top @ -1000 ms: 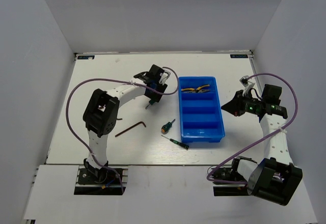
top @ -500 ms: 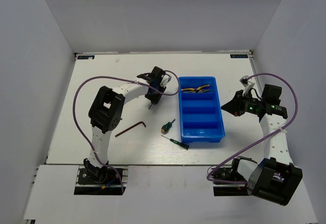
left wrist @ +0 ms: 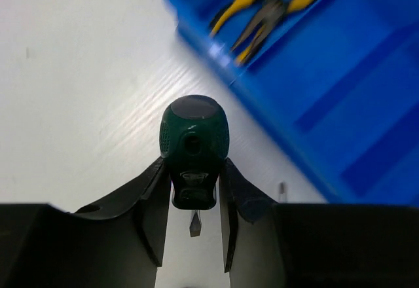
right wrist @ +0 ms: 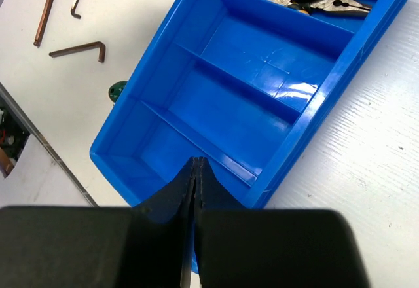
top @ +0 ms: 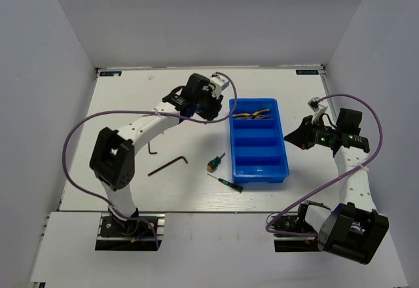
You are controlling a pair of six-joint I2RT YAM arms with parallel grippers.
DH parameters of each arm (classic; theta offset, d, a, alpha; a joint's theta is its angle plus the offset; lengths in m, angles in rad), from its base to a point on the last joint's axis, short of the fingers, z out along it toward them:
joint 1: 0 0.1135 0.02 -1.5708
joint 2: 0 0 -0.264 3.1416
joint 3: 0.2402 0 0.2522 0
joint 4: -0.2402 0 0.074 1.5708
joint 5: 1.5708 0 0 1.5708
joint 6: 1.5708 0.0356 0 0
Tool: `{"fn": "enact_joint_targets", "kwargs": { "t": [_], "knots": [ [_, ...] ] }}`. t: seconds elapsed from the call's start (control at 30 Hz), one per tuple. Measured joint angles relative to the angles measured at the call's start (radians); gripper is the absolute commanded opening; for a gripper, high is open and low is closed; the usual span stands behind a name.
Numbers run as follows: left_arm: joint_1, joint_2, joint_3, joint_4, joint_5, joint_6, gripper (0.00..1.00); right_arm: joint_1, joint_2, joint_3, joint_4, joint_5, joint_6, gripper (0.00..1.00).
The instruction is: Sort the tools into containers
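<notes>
What the left end effector (left wrist: 193,193) holds: green screwdriver (left wrist: 194,134), clamped by its handle above the desk (left wrist: 78,72), near the tray (left wrist: 366,72).
Right end effector (right wrist: 194,170): closed, empty, right of the tray.
Pliers (top: 252,114): both in the far compartment.
Desk, left of tray: second green screwdriver (top: 213,165), thin screwdriver (top: 226,181), hex keys (top: 168,165).

Table (top: 124,88): tray (top: 231,145), screwdrivers (top: 213,164), likely hex keys (top: 168,165)
</notes>
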Motion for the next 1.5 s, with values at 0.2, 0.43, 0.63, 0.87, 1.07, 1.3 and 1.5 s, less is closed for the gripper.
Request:
{"fn": "enact_joint_targets", "kwargs": {
  "t": [0.2, 0.43, 0.63, 0.87, 1.07, 1.3, 1.5],
  "knots": [
    [-0.051, -0.067, 0.000, 0.164, 0.155, 0.030, 0.01, 0.000, 0.000, 0.000, 0.000, -0.002, -0.002, 0.00],
    [-0.107, 0.114, 0.113, 0.178, 0.298, 0.064, 0.07, 0.000, 0.006, 0.000, 0.000, -0.004, -0.002, 0.00],
    [-0.136, 0.231, 0.202, 0.175, 0.323, 0.068, 0.07, 0.000, 0.006, 0.000, 0.000, -0.004, -0.002, 0.00],
    [-0.149, 0.327, 0.337, 0.192, 0.346, 0.068, 0.13, 0.000, 0.006, 0.000, -0.002, -0.005, -0.005, 0.00],
    [-0.150, 0.407, 0.348, 0.187, 0.343, 0.068, 0.18, 0.000, 0.006, 0.000, -0.007, -0.008, -0.007, 0.08],
    [-0.150, 0.443, 0.348, 0.183, 0.342, 0.069, 0.54, -0.002, 0.006, 0.000, -0.023, -0.027, -0.027, 0.45],
    [-0.151, 0.437, 0.348, 0.204, 0.341, 0.072, 0.68, -0.002, 0.006, 0.000, -0.036, -0.050, -0.051, 0.49]
  ]
}}
